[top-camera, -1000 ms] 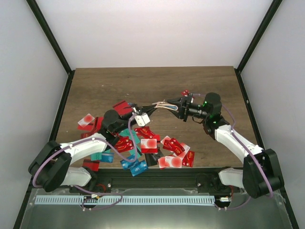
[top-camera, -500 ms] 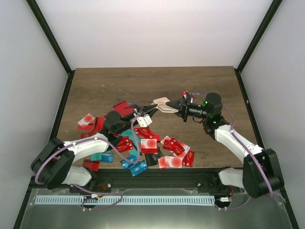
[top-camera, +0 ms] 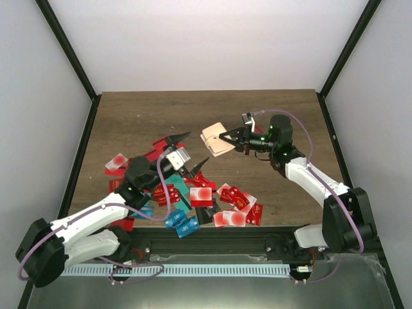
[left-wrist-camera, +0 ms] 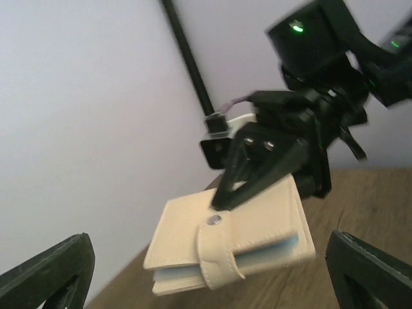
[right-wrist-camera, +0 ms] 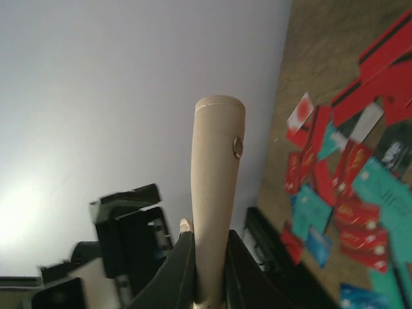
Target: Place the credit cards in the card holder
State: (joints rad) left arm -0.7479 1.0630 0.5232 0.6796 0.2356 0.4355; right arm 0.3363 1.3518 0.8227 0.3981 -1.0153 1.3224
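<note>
Gripping the beige folding card holder with snap tab by one edge, the right gripper is clamped shut on it and holds it in the air above the brown wooden table, behind the card pile. Holder is folded shut with the tab across the front; light blue lining shows at the edge in the left wrist view. Left gripper has jaws wide apart with nothing between them, pointing toward the holder from its left, not touching. Small flat plastic credit cards, mostly red, some teal, blue, and white with red marks, lie scattered and overlapping on the table near the front edge, between the arms.
</note>
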